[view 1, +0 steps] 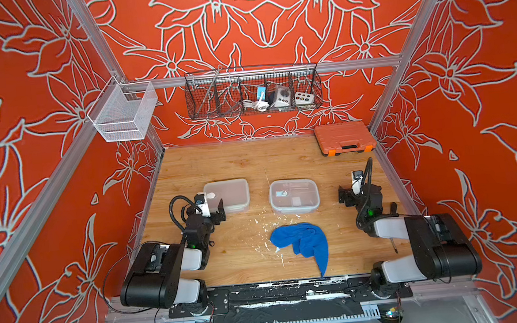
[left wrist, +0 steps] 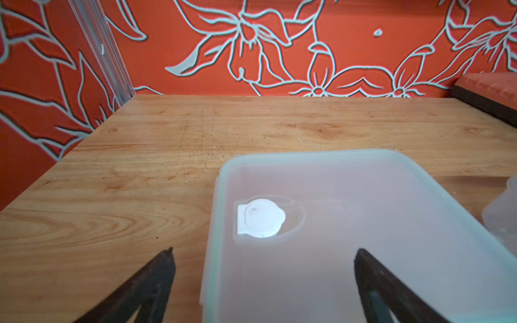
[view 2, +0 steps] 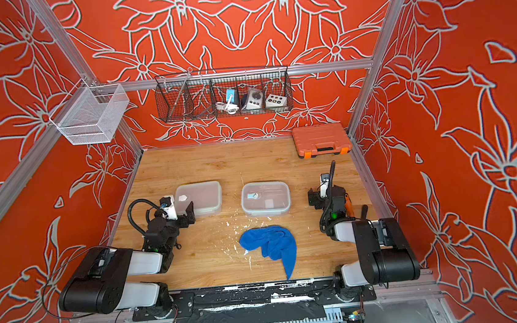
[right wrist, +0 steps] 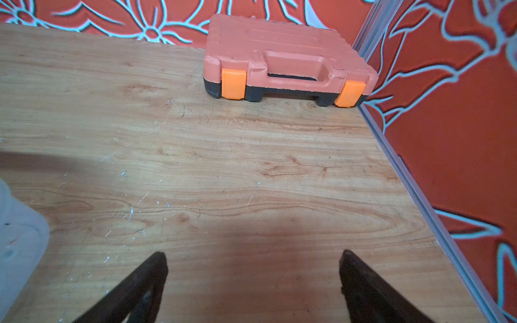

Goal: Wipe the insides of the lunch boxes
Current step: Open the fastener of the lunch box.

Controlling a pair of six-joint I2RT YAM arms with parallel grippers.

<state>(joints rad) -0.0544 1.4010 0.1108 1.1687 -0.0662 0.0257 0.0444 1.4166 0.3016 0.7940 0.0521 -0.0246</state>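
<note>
Left end effector [left wrist: 264, 251]: jaws spread wide and empty, poised just over the near edge of the lidded lunch box [left wrist: 349, 223], whose white vent plug [left wrist: 261, 218] lies just ahead at 12 o'clock; whether a finger touches the lid cannot be told. Right end effector [right wrist: 251, 253]: equally wide, empty, over bare wood, well apart from any task item.

In both top views, the lidded lunch box [view 1: 229, 195] sits at 9 o'clock of the table [view 1: 235, 164] centre; the second lunch box [view 1: 294, 196], showing a white sticker inside, lies at its 3 o'clock and seems lidded too, though this is uncertain. A crumpled blue cloth [view 1: 303, 244] rests at 6 o'clock of the second box, untouched.

Judged step: the opening one; no wiping has begun. The next move probably calls for the left arm to lift off the lid while the right reaches to its 9 o'clock for the cloth.

Surface: scratched wood with white flecks; an orange tool case [view 1: 344, 137] at the 1 o'clock corner. Room: red floral walls on aluminium framing; a black wire basket [view 1: 252, 92] of small devices at 12 o'clock; a white mesh basket [view 1: 123, 113] at 10 o'clock.
</note>
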